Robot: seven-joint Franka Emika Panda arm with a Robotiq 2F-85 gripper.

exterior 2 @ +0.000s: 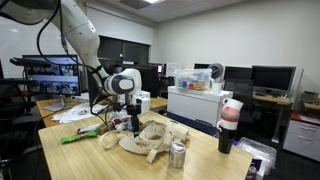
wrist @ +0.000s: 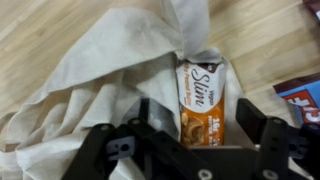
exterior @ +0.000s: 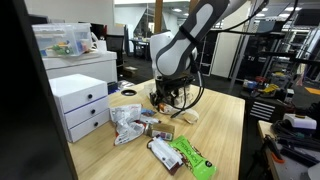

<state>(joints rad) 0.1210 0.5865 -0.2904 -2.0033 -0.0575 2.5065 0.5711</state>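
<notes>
In the wrist view my gripper (wrist: 200, 125) is open, with its two black fingers on either side of an orange snack bar (wrist: 203, 90). The bar lies on a crumpled beige cloth bag (wrist: 90, 70), and a small gap shows between the bar and the right finger. In both exterior views the gripper (exterior: 165, 100) (exterior 2: 135, 120) is low over the wooden table, at the cloth bag (exterior 2: 150, 140). The bar itself is partly visible in the first exterior view.
A white drawer unit (exterior: 80, 105) stands on the table's edge. A crumpled plastic bag (exterior: 125, 125), a green packet (exterior: 190, 155) and other snack packs (exterior: 160, 130) lie nearby. A metal can (exterior 2: 177, 153) and a cup (exterior 2: 230, 125) stand near the bag.
</notes>
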